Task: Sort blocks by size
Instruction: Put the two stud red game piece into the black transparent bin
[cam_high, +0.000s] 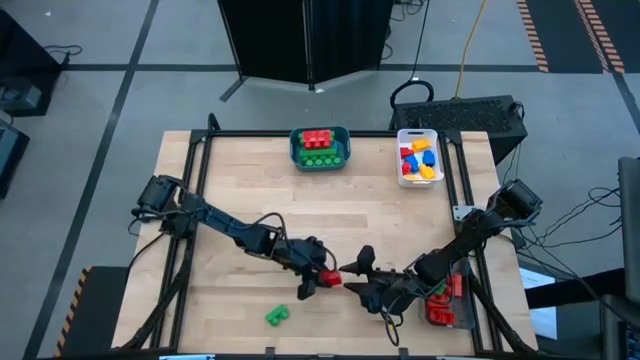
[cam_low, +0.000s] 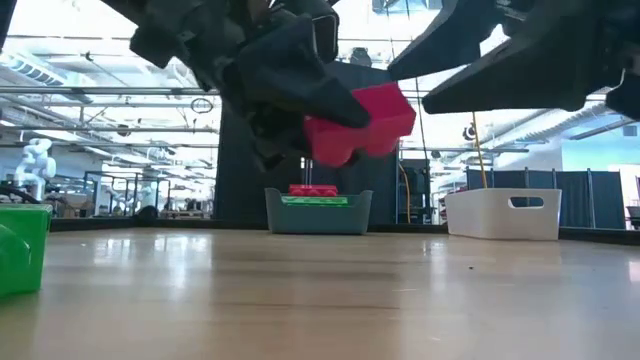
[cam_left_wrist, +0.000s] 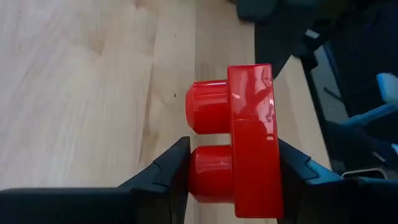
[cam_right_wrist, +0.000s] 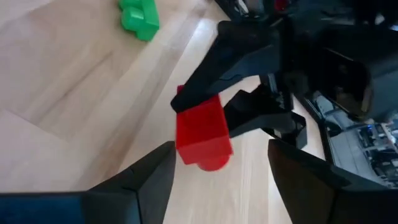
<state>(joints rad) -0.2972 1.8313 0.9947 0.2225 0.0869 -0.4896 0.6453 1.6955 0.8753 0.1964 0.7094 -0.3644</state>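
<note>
Left gripper (cam_left_wrist: 231, 171): fingers clamped on either side of a red block (cam_left_wrist: 239, 146), a short one with two studs showing in the left wrist view. Block held clear of the wooden table (cam_high: 250, 190); low view shows air beneath it. Position: near the front edge, about the middle of the table's width.

Right gripper (cam_high: 362, 272): fingers spread wide, holding nothing, pointed at the red block from the other side. In the right wrist view the block sits just beyond the two fingertips, between their lines, not touched.

Loose green block (cam_high: 276, 316) lies on the table near the front edge, on the left arm's side of the held block.

Far edge: teal bin (cam_high: 320, 160) with red and green blocks stacked inside; beside it, toward the right arm's side, a white bin (cam_high: 400, 172) holding yellow, blue and red blocks, jumbled.

More red pieces near the right arm's base at the table's front corner; cannot make out their container.
</note>
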